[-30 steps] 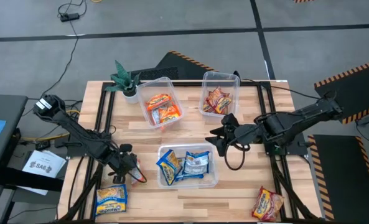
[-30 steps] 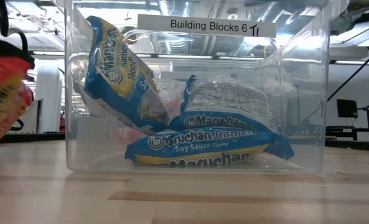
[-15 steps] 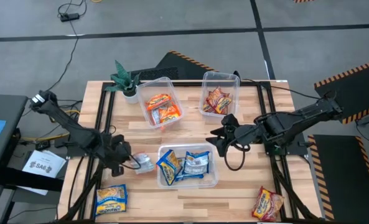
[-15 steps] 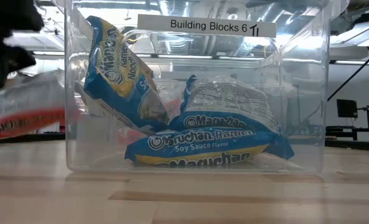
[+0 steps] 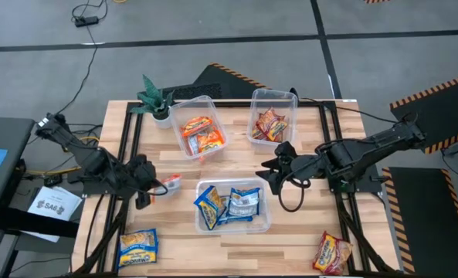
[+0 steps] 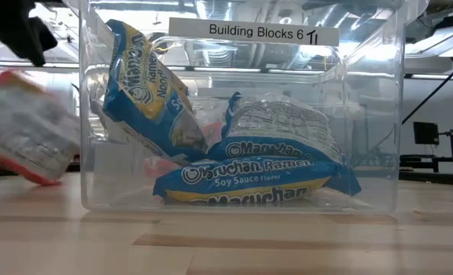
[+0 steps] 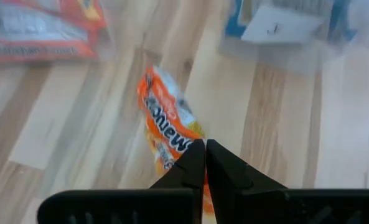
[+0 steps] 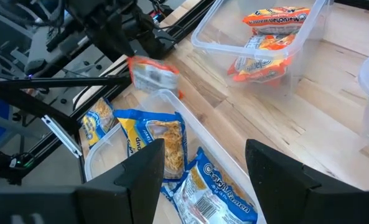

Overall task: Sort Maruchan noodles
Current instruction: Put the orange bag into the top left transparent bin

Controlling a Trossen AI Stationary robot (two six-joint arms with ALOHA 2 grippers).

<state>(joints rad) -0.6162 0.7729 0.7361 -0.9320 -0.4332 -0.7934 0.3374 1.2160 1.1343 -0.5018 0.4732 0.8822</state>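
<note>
High view, left to right. A blue-yellow packet (image 5: 138, 249) lies at the lower left, near the table's (image 5: 290, 239) front edge. Left gripper (image 5: 153, 187) sits at mid-left, jaws shut and empty above an orange packet (image 5: 169, 183), just left of the front tub (image 5: 265, 222) of blue packets (image 5: 227, 205). Bare wood lies between this tub and the two rear tubs: orange packets (image 5: 199, 133) in one, red packets (image 5: 270, 124) in the other. Right gripper (image 5: 269, 171) waits at centre-right, fingers spread wide, empty. A red packet (image 5: 333, 253) lies at the lower right corner, close to the edge.
</note>
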